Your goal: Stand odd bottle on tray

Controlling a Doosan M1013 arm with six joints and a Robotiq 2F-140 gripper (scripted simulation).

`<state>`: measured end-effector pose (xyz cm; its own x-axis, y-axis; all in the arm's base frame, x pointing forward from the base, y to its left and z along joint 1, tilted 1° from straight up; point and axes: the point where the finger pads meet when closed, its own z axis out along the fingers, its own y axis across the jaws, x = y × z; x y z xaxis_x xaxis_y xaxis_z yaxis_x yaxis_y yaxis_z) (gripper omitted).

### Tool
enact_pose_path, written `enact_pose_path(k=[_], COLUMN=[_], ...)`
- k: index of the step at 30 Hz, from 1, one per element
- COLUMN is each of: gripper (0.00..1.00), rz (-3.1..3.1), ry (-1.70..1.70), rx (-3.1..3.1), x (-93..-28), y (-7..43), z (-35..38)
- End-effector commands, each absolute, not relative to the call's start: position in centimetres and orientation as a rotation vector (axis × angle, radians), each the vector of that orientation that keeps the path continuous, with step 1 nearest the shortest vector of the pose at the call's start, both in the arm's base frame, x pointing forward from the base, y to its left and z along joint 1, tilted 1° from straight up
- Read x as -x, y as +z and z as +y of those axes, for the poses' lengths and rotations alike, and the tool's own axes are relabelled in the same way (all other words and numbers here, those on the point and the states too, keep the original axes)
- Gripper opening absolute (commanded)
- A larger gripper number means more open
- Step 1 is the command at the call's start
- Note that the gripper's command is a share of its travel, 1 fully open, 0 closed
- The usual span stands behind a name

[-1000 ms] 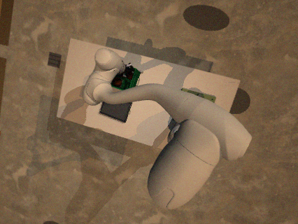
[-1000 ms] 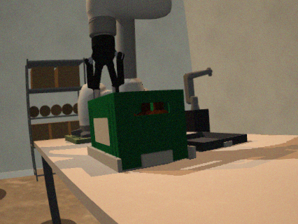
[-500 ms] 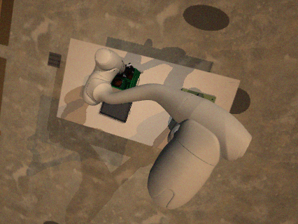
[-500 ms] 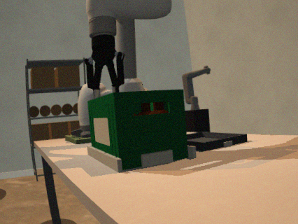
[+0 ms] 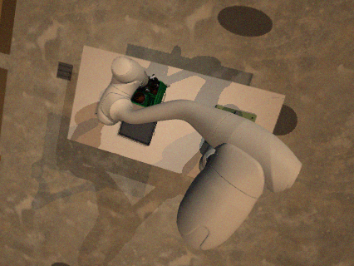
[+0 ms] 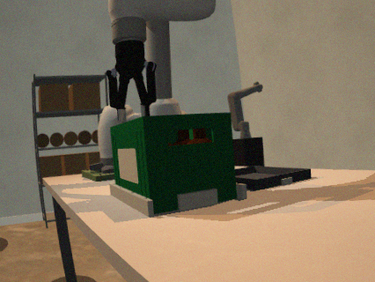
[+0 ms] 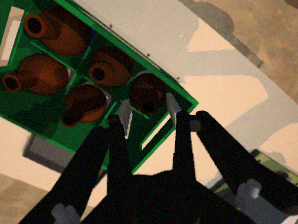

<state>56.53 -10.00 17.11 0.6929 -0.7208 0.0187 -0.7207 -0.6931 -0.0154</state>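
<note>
The green crate [image 6: 173, 160] stands on the table and holds several brown bottles, seen from above in the wrist view. The corner bottle [image 7: 148, 92] stands in the cell nearest the crate's right corner. My gripper [image 7: 148, 104] is open, and its two fingertips straddle that bottle's mouth from above without touching it. In the exterior view my gripper [image 6: 132, 112] hangs with its fingertips just over the crate's top edge. The other bottles [image 7: 85, 102] [image 7: 110, 67] [image 7: 35, 75] stand in their cells. The dark tray [image 6: 270, 176] lies flat beside the crate and also shows in the top view [image 5: 137, 130].
A green flat board [image 6: 98, 174] lies on the table behind the crate. A black box [image 6: 248, 152] and a small grey arm [image 6: 242, 106] stand beyond the tray. A shelf rack [image 6: 66, 128] stands off the table at the left.
</note>
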Motion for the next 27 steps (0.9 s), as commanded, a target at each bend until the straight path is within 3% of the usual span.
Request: enact_pose_path(k=[1, 27], gripper=[0.38, 0.38], rz=[1.228, 1.228], ry=[-0.036, -0.036], rx=[2.884, 2.884], x=[-56.5, -56.3], y=[17.7, 24.4], z=[-10.0, -10.0])
